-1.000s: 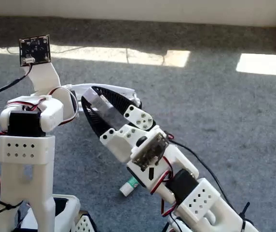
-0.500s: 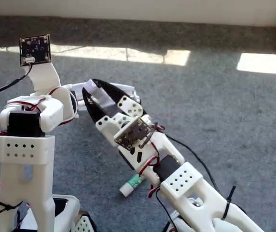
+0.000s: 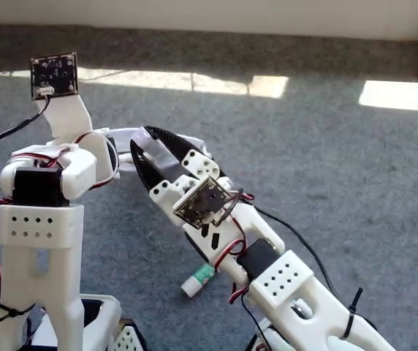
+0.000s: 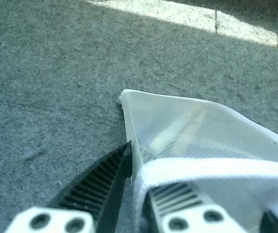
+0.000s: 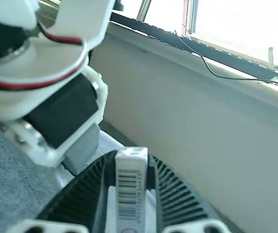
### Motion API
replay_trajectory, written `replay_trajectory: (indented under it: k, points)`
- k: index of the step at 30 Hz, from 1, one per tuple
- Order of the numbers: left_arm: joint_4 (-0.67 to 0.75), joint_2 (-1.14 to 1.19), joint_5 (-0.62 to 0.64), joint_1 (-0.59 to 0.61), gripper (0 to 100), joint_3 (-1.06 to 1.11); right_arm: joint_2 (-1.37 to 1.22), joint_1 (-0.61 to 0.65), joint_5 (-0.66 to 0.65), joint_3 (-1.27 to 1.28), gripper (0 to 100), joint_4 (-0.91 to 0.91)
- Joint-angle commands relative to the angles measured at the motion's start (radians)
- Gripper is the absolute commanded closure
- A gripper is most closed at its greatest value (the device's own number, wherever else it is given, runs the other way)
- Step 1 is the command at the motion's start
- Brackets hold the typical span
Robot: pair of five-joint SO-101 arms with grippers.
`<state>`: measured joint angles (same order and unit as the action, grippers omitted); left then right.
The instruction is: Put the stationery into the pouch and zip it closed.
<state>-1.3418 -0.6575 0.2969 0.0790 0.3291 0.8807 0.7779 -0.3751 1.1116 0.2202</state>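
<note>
The pouch (image 4: pixel 207 128) is translucent white mesh and is held up above grey carpet, with pale stationery showing faintly inside it. My left gripper (image 4: pixel 138 167) is shut on the pouch's near edge by the white zip band. In the high view the pouch (image 3: pixel 120 134) peeks out as a white strip behind the arms. My right gripper (image 3: pixel 140 151) hangs just over it, shut on a white barcoded stick (image 3: pixel 162 156). That white barcoded stick (image 5: pixel 129 191) sits upright between the black ribbed fingers (image 5: pixel 93 187). A green-and-white stick (image 3: pixel 198 278) lies on the carpet under the right arm.
The left arm's white tower (image 3: pixel 41 241) stands at the near left, its wrist camera board (image 3: pixel 54 74) raised. Sunlit patches (image 3: pixel 395 96) mark the open carpet at the far right. A pale wall (image 5: pixel 187 107) rises behind the arms.
My right gripper has carried the white stick left and away from the camera, up to the pouch beside the left arm. It has barely shifted in the last half second. The left arm kept still.
</note>
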Motion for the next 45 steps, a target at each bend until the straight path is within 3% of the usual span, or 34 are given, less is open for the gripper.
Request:
replay_trajectory:
  k: [1,4,17,30,35,45]
  points:
    - [0.0,-0.033,-0.009,0.019,99,-0.031,0.088,-0.012,-0.006,-0.007,89.5,-0.081]
    - [0.0,-0.033,-0.009,0.019,99,-0.031,0.119,-0.01,-0.006,-0.005,85.2,-0.117]
    - [0.008,-0.033,-0.009,0.019,99,-0.016,0.308,0.042,-0.006,-0.013,85.3,-0.394]
    - [0.005,-0.036,-0.008,0.039,99,-0.016,0.314,0.038,-0.006,-0.03,86.1,-0.564]
    - [0.008,-0.039,-0.006,0.122,99,-0.018,0.311,0.036,-0.005,-0.17,94.3,-0.765]
    - [0.008,-0.039,-0.005,0.199,99,-0.018,0.309,0.035,-0.005,-0.361,94.7,-1.122]
